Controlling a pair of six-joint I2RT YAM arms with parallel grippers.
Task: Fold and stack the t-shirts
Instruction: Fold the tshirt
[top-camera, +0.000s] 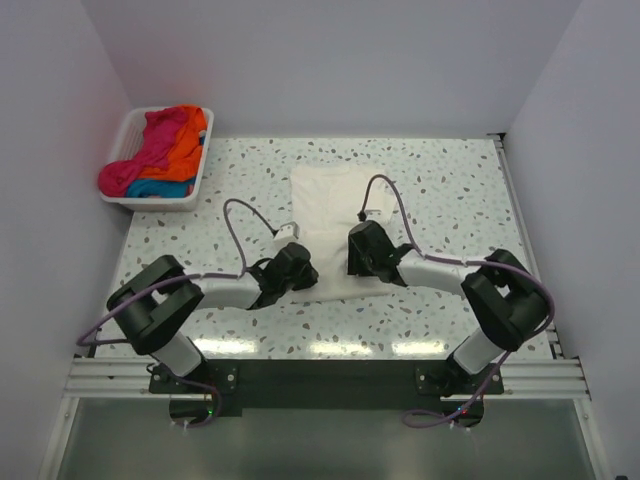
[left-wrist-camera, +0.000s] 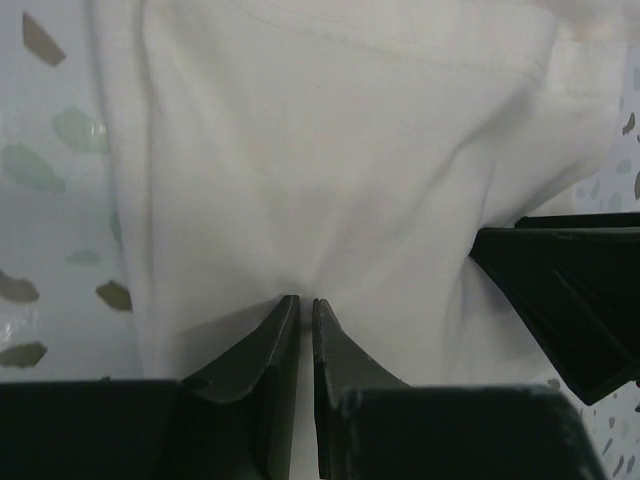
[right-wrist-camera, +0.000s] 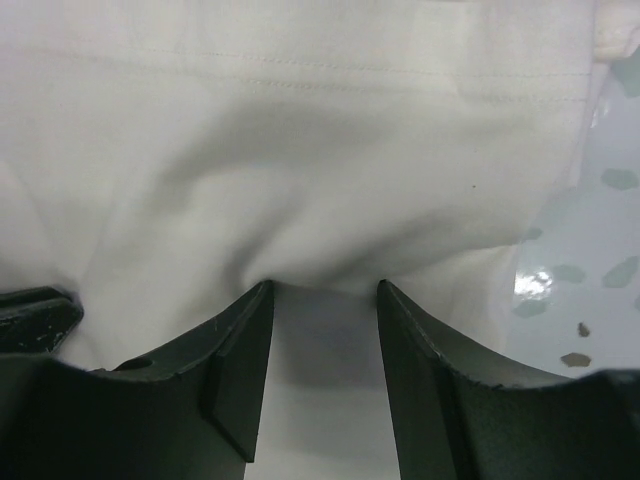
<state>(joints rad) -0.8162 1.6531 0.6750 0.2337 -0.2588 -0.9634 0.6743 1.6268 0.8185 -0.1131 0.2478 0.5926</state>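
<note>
A cream-white t-shirt (top-camera: 330, 200) lies flat in the middle of the table, with no print showing. My left gripper (top-camera: 303, 266) sits at its near left edge. In the left wrist view the left gripper (left-wrist-camera: 306, 300) is pinched almost together on a pucker of that shirt (left-wrist-camera: 330, 150). My right gripper (top-camera: 358, 252) is at the near right edge. Its jaws (right-wrist-camera: 325, 285) stand partly apart, with a bunched ridge of the shirt (right-wrist-camera: 300, 150) just at the tips. More t-shirts (top-camera: 160, 150), pink, orange and blue, are piled in the basket.
A white slatted basket (top-camera: 204, 160) stands at the back left corner of the speckled table (top-camera: 450, 190). White walls close in the left, right and back sides. The arm cables arch over the wrists.
</note>
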